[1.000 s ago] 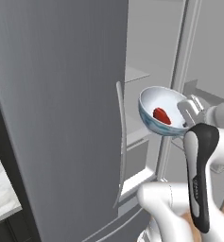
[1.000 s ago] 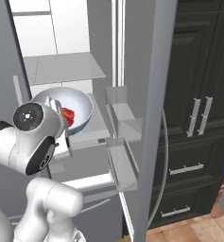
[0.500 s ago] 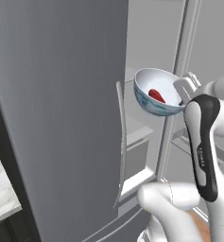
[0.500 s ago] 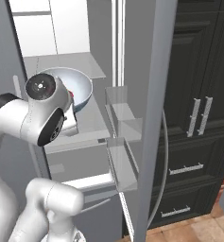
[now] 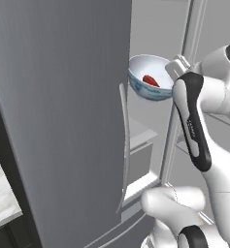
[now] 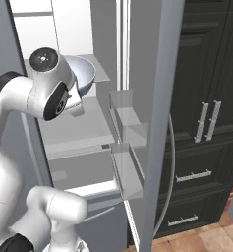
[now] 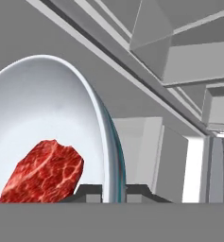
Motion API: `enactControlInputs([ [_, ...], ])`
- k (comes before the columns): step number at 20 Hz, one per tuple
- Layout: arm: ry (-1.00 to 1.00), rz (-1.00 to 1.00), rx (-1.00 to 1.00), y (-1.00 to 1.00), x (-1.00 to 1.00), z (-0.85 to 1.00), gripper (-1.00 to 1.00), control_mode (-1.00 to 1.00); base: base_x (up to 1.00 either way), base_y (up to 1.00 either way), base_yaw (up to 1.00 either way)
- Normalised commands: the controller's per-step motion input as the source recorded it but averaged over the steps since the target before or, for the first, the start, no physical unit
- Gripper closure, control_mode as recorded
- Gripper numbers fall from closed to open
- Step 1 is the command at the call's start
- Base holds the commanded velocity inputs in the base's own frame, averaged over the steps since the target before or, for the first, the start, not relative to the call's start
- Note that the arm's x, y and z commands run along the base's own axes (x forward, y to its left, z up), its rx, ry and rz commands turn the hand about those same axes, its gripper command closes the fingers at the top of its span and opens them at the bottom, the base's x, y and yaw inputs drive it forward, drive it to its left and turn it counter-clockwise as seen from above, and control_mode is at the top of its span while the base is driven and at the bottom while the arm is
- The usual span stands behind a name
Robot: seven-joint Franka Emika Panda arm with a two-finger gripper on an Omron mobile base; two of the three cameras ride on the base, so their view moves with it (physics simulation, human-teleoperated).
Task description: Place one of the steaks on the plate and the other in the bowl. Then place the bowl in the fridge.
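Observation:
My gripper (image 7: 109, 191) is shut on the rim of the pale blue-grey bowl (image 7: 47, 113), one finger inside the wall and one outside. A bright red steak (image 7: 42, 172) lies in the bowl. In the left base view the bowl (image 5: 148, 89) hangs tilted at the fridge's opening, beside the closed left door (image 5: 58, 121), with the steak (image 5: 151, 80) inside and the gripper (image 5: 176, 68) at its right rim. From the right, the bowl (image 6: 86, 75) sits above a white fridge shelf (image 6: 73, 129). The plate and the other steak are out of view.
The fridge's right door (image 6: 157, 98) stands open, with clear door bins (image 6: 130, 147) jutting toward the shelves. A long vertical handle (image 5: 124, 145) runs down the closed left door. Dark cabinets (image 6: 211, 98) stand to the right.
The arm has lifted the bowl with the steak higher and carried it further in toward the fridge shelves. The grip on the rim is unchanged.

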Motion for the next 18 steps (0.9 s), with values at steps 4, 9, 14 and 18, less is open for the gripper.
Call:
enactControlInputs([
  [4, 0.00, 0.10, -0.02, 0.00, 0.62, 0.14, 1.00, -1.00, 0.00, 0.00, 0.00],
  [9, 0.00, 0.15, -0.07, 0.13, 0.53, 0.13, 1.00, -1.00, 0.00, 0.00, 0.00],
  [14, -0.02, 0.03, -0.08, 0.04, 0.62, 0.04, 1.00, -1.00, 0.00, 0.00, 0.00],
  [18, 0.00, 0.01, -0.02, 0.03, 0.69, 0.00, 1.00, -1.00, 0.00, 0.00, 0.00],
])
